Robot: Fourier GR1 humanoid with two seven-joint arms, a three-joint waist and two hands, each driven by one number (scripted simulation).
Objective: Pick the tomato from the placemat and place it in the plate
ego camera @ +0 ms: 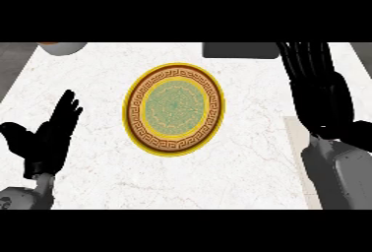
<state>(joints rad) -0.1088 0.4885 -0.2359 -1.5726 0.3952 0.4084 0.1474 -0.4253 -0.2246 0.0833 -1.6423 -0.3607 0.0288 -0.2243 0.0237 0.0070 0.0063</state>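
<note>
The left hand (51,135) rests at the near left, fingers straight. The yellow-rimmed plate (174,109) sits mid-counter (94,78). The right hand (320,88) is over the pale placemat (240,50) at the right edge, fingers extended together; the tomato cannot be seen.

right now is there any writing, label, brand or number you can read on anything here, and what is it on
None: no words, numbers, brands or signs can be read anywhere.
The plate carries only a pattern: a key-style border band and a green ornamental centre, no letters.
The grey placemat at the top edge is plain.
The white bowl at the top left shows no marking.
The counter has only marble veining.
</note>
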